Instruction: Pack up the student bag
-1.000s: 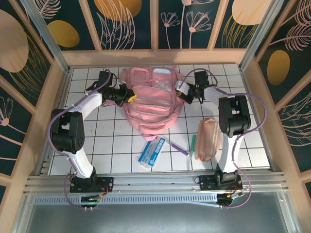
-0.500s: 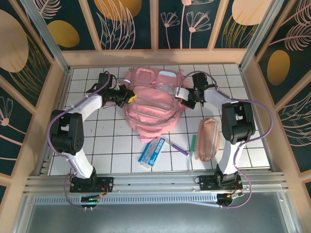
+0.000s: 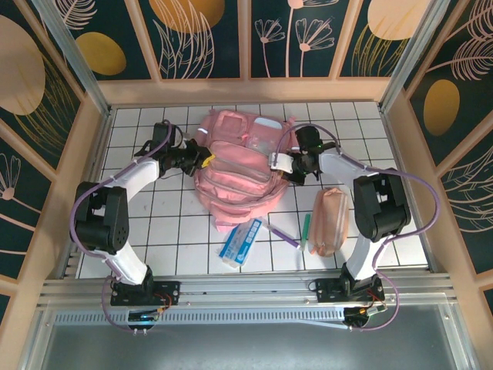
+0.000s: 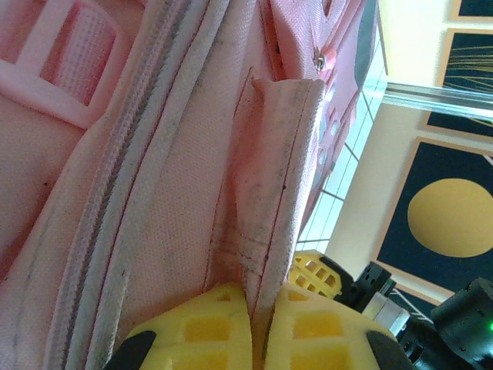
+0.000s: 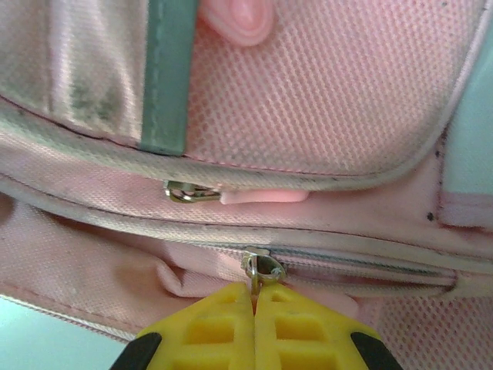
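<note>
- Left gripper [image 4: 250, 308]: yellow fingers pressed together, pinching a grubby seam flap [image 4: 266, 177] on the student bag [image 3: 235, 173]; in the left wrist view the flap stands up straight from between the pads.
- Right gripper [image 5: 254, 304]: fingers also closed tight, tips nipping the small metal zipper pull [image 5: 262, 268] of a zip that runs off to the right.
- In the right wrist view we see a second slider with a pink tab [image 5: 266, 196] just above that zip, apart from the fingers, and a grey-green strip [image 5: 171, 69] further up the pink mesh.
- The bag lies flat, front pockets up, at the far middle of the table, directly between the two grippers: the left one grips its left edge, the right one its right edge.
- Table [image 3: 169, 223]: white tiles with a dark grid.
- Near the bag's near end: a blue-and-white packet [image 3: 241, 240], touching or just beside the bag, we can't tell which.
- Right of the packet: a purple pen [image 3: 282, 233], a green pen [image 3: 305, 231], then a peach pencil pouch [image 3: 330, 221] against the right arm's upright link.
- Surround: light wooden frame, dark panels with gold ovals and line-drawn leaves, and a metal rail along the near edge by the arm bases.
</note>
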